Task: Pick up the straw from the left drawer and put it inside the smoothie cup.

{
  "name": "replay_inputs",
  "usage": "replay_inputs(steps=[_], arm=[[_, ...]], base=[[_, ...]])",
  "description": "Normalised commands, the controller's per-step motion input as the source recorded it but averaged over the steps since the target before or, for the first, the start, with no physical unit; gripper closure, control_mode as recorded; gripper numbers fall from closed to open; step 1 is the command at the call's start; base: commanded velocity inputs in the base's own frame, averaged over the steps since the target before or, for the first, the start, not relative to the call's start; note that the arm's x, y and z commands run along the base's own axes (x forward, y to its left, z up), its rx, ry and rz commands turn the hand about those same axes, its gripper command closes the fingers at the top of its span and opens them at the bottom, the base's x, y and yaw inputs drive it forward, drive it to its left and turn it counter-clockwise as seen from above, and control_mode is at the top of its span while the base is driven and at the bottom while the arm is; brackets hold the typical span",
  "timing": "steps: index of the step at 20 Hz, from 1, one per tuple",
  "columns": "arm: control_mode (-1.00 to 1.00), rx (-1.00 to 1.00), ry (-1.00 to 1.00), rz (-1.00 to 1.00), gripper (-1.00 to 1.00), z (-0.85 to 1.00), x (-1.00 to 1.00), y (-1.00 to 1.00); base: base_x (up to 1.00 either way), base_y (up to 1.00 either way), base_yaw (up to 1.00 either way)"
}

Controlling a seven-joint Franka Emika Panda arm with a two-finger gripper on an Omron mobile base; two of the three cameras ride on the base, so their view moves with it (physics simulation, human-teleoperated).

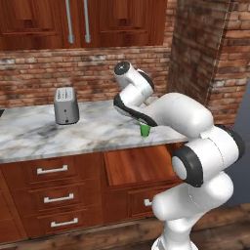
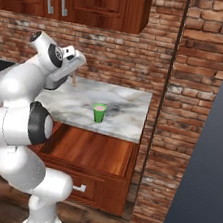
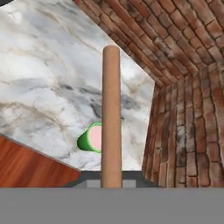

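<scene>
My gripper point(image 2: 74, 73) hangs above the marble counter point(image 2: 122, 120), shut on the straw point(image 3: 111, 113), a pale tan stick that runs straight away from the hand. A short end of the straw point(image 2: 73, 81) pokes out below the hand. The smoothie cup point(image 2: 99, 112), small and bright green with pink contents, stands upright near the counter's front edge, lower and to the right of my gripper. In the hand view the straw crosses the right part of the smoothie cup point(image 3: 89, 139). The right drawer point(image 2: 90, 151) stands pulled open under the counter, its wood floor bare. My arm partly covers the smoothie cup point(image 1: 144, 130).
A grey toaster point(image 1: 66, 105) stands at the back left of the counter. A brick wall point(image 2: 196, 96) closes the counter's right end. Narrow drawer fronts with silver handles point(image 1: 52, 170) sit left of the open drawer. Wall cabinets point(image 1: 78, 22) hang overhead.
</scene>
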Motion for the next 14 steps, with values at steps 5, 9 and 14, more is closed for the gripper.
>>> replay_inputs(steps=[5,9,14], arm=[[-1.00,-0.35,0.02,0.24,1.00,0.00,-0.03,-0.05],[-1.00,-0.39,0.04,0.45,1.00,0.00,-0.10,-0.14],[-1.00,-0.38,0.10,0.52,1.00,0.00,-0.12,-0.35]], base=[[0.00,0.00,0.00],[0.00,0.00,0.00],[0.00,0.00,0.00]])
